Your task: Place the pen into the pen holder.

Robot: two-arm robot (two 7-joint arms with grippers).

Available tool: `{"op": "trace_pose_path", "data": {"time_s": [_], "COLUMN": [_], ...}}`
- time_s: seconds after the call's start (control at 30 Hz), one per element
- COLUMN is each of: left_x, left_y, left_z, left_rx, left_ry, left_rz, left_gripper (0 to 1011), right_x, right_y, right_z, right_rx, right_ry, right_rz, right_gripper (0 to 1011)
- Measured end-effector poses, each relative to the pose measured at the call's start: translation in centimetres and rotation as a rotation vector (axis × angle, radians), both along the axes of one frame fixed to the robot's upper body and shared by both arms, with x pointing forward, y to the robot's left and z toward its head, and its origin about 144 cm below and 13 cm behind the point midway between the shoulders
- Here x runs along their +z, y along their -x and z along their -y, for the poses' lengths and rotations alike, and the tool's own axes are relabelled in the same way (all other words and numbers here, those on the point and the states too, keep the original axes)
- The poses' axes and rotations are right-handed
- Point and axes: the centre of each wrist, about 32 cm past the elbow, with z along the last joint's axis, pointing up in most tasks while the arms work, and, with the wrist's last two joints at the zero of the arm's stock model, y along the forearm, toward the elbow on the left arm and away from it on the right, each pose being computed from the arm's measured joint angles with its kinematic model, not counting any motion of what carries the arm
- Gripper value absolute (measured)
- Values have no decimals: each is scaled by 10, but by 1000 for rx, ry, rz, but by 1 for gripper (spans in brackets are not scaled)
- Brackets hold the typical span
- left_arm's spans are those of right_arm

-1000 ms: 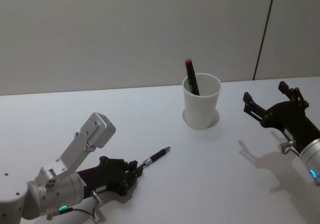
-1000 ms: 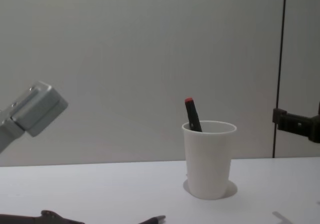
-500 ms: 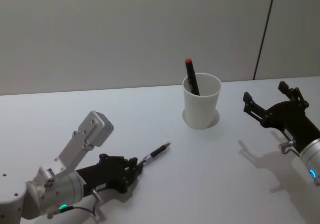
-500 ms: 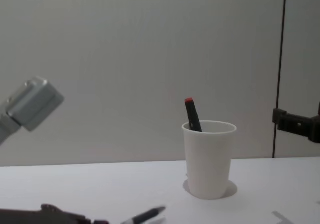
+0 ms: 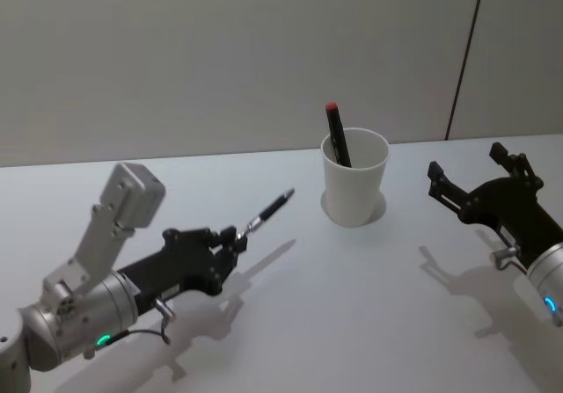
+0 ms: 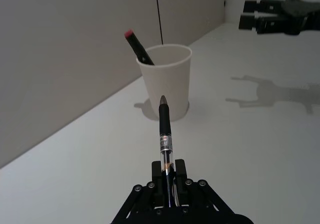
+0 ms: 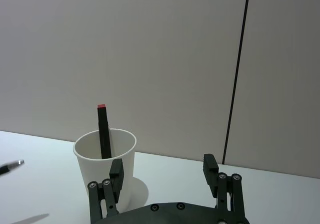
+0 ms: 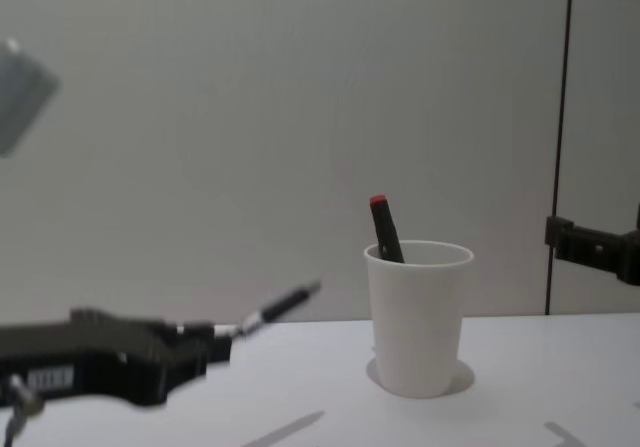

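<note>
My left gripper (image 5: 230, 239) is shut on the rear end of a black and clear pen (image 5: 268, 208), held above the table with its tip pointing at the pen holder. In the left wrist view the pen (image 6: 164, 129) juts out from between the fingers toward the cup (image 6: 165, 78). The pen holder (image 5: 354, 182) is a white paper cup standing upright at mid-table with a red-capped black marker (image 5: 332, 125) leaning inside. The pen tip (image 8: 310, 288) hangs a short way left of the cup (image 8: 415, 317), below rim height. My right gripper (image 5: 466, 163) hovers open to the right of the cup, holding nothing.
The white table (image 5: 369, 305) ends at a grey wall (image 5: 220, 50) just behind the cup. A dark vertical seam (image 5: 464, 54) runs down the wall at the right. Shadows of both arms fall on the tabletop.
My left gripper has lifted the pen off the table and carried it straight up, so the tip now points nearer the cup. The right arm has stayed still.
</note>
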Motion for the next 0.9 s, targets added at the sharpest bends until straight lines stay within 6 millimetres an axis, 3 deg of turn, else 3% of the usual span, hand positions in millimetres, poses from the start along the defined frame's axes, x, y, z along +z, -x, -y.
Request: {"op": "trace_pose_path", "data": {"time_s": [0.43, 0.9], "left_x": [15, 23], "left_y": [-1, -12], "left_z": [3, 20], "left_rx": [6, -87], "left_ry": [156, 254], "left_rz": [169, 248], "left_gripper": [151, 150], "right_x": [0, 0], "right_y": [0, 0], "right_z": [0, 0], "right_rx": [0, 0], "right_ry": [0, 0], "right_rz": [0, 0], "right_gripper": [1001, 1001]}}
